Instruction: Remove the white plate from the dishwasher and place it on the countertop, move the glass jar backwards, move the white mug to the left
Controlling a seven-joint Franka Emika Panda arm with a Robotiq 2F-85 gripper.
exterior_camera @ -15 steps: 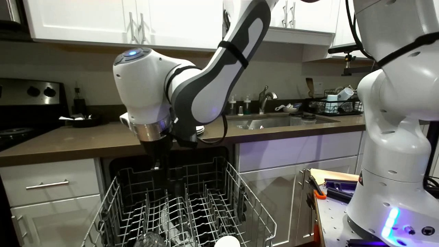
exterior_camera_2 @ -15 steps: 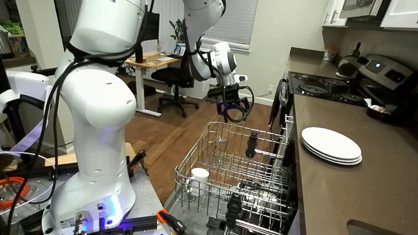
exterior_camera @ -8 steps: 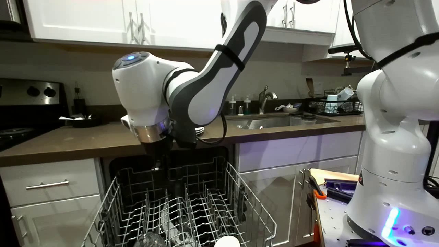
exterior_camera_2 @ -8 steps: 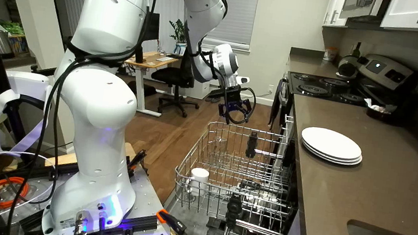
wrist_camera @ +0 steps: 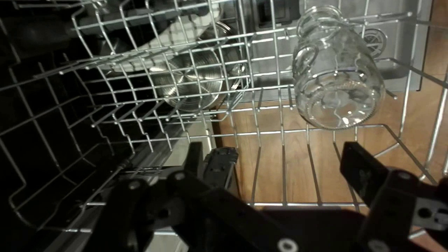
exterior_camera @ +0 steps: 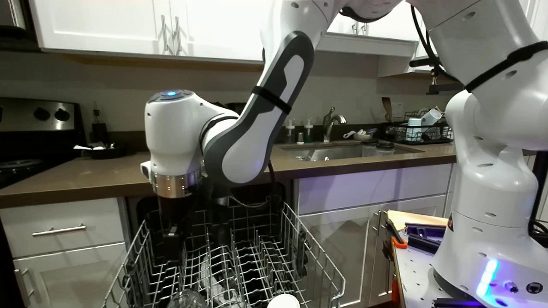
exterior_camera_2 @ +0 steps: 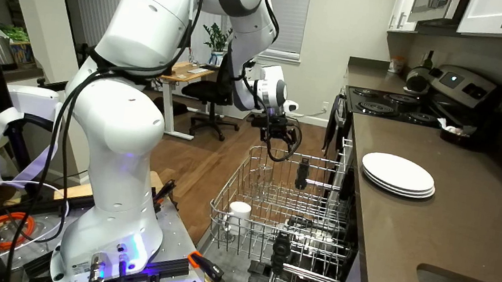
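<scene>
In an exterior view, the white mug [exterior_camera_2: 239,217] stands upside down, near left in the dishwasher [exterior_camera_2: 281,250]; the clear glass jar [wrist_camera: 336,75] is farther, base up. Round white plates [exterior_camera_2: 398,171] lie stacked on the bench [exterior_camera_2: 435,235].

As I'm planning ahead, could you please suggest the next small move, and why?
I'd probably ease the end effector toward the glass jar: in the wrist view, the jaws stand open, gripping nothing, and the jar is off-centre, not between them.
</scene>
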